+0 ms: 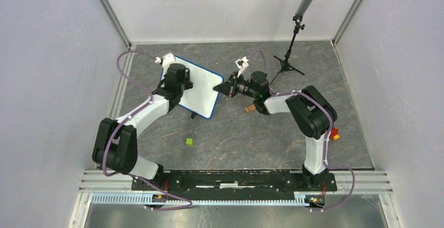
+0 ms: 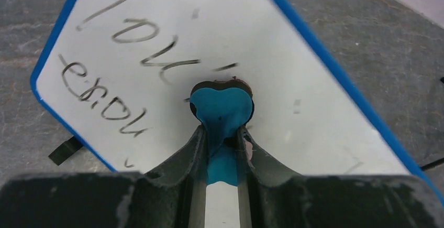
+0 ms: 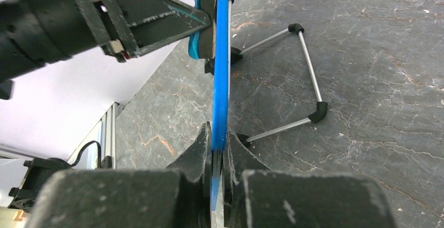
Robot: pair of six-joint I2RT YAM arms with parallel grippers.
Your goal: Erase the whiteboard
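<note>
whiteboard (image 1: 201,86) edge clamped in right jaws, left jaws w/ blue eraser (image 2: 222,107) gripped, pressed on it

Black marker handwriting on the whiteboard (image 2: 293,65), seen in the left wrist view

The handwriting (image 2: 112,105) runs in three slanting lines across the left half of the frame. The line at the top edge is cut off, the middle one looks roughly like "rou" followed by a dash, and the lowest, near the left corner, looks like "esiDu". The strokes are loose and partly smeared, and no sure word can be read.
</note>
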